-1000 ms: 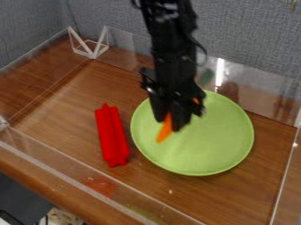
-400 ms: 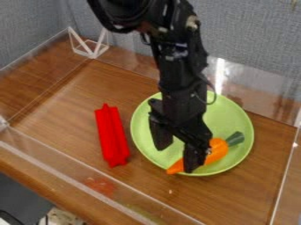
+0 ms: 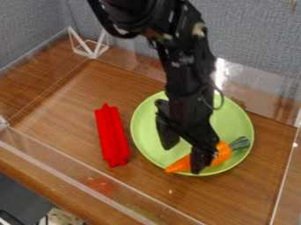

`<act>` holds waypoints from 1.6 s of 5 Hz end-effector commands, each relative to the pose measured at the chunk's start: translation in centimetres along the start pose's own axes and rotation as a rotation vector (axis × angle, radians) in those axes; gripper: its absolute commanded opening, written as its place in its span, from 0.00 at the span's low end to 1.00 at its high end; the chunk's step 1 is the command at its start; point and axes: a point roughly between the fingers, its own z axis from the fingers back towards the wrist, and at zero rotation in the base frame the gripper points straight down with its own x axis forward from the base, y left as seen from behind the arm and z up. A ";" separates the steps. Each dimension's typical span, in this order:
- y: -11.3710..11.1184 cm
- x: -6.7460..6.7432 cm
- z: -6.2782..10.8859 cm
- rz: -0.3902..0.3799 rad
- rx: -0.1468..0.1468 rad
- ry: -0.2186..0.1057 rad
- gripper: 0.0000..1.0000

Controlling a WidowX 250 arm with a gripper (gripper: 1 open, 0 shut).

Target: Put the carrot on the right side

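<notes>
The carrot point(image 3: 202, 159) is small and orange, with its green stem end point(image 3: 235, 143) pointing right. It lies on the front right part of the round green plate point(image 3: 150, 132). My gripper point(image 3: 191, 149) points straight down over it and is open. Its black fingers point(image 3: 172, 139) straddle the carrot's middle without clamping it. The arm hides the middle of the plate.
A long red ridged bar point(image 3: 112, 136) lies on the wooden table just left of the plate. A white wire stand point(image 3: 88, 41) sits at the back left. Clear plastic walls point(image 3: 35, 171) fence in the table along the front and sides.
The gripper carried the carrot from the plate's left part rightward and down, then opened. The carrot now rests on the plate's front right instead of hanging in shut jaws.
</notes>
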 end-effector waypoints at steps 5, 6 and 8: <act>-1.0 -0.1 2.5 0.064 0.102 -0.065 1.00; -0.6 -0.5 1.8 0.082 0.106 -0.075 1.00; -0.2 1.1 1.9 0.190 0.129 -0.099 1.00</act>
